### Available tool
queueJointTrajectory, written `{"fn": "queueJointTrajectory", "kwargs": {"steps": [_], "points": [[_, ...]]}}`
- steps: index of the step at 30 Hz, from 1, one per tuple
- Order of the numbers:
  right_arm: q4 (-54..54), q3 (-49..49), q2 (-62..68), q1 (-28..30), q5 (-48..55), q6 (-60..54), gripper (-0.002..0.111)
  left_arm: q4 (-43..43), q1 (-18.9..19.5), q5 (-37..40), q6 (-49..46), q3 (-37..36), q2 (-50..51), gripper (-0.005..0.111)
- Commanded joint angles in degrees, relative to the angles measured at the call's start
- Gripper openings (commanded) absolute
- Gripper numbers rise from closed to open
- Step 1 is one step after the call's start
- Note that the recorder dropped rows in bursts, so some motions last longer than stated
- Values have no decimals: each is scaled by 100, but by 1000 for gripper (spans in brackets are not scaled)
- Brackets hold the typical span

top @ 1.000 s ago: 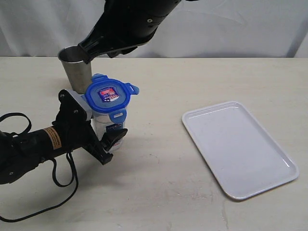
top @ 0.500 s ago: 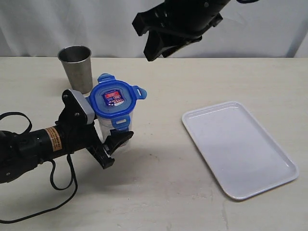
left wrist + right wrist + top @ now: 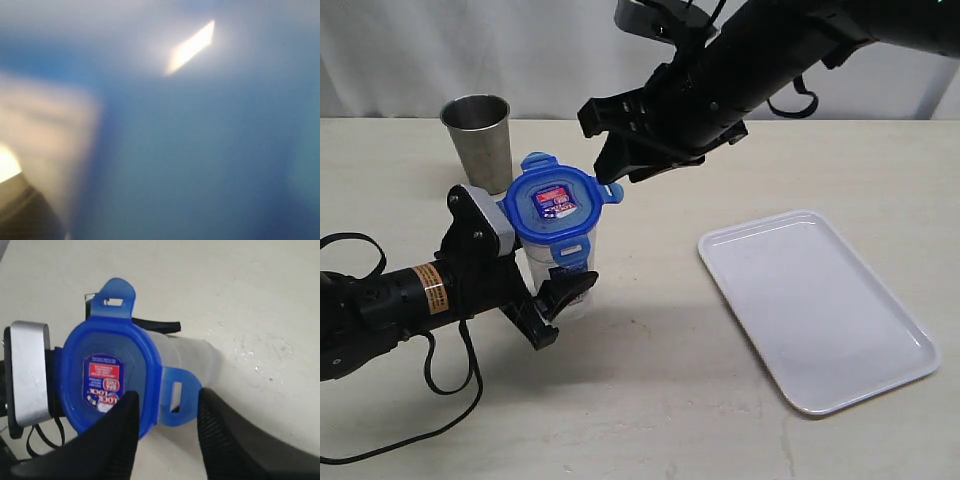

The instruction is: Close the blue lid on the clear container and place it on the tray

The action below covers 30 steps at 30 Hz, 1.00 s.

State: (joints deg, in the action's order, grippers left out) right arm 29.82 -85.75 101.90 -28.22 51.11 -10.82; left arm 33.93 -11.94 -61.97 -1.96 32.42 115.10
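Observation:
The clear container (image 3: 548, 278) stands upright on the table with my left gripper (image 3: 525, 262) shut around its body. The blue lid (image 3: 556, 207) sits on top, sticker up. One flap (image 3: 611, 191) sticks out toward the tray and another sticks out toward the steel cup. My right gripper (image 3: 602, 145) hovers open just behind and above the lid. In the right wrist view its fingertips (image 3: 131, 399) straddle an outstanding flap (image 3: 177, 396) of the lid (image 3: 100, 347), touching nothing. The left wrist view is only a blue blur. The white tray (image 3: 820, 380) lies flat to the right.
A grey steel cup (image 3: 480, 140) stands upright just behind the container. The left arm's black cable (image 3: 450, 380) loops over the table at the front left. Bare table separates the container from the tray. A white curtain hangs behind.
My right gripper has opened, swung from above the steel cup to the right, then come down toward the lid. My left gripper shifted the container slightly right.

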Motion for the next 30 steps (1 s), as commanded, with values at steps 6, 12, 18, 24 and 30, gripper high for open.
{"fn": "queueJointTrajectory", "kwargs": {"steps": [6, 12, 18, 24, 30], "points": [[429, 146, 206, 8, -416, -379, 38, 6, 3, -241, 71, 40, -73, 0], [429, 146, 433, 8, -281, -472, 38, -17, 3, -204, 70, 40, -73, 0], [775, 146, 566, 8, -172, -866, 38, -18, 3, -215, 70, 40, -73, 0], [1262, 146, 685, 8, -29, -1200, 51, -18, 3, -215, 70, 40, -73, 0], [1439, 146, 944, 8, 33, -1361, 45, -18, 3, -215, 99, 40, -73, 0]]}}
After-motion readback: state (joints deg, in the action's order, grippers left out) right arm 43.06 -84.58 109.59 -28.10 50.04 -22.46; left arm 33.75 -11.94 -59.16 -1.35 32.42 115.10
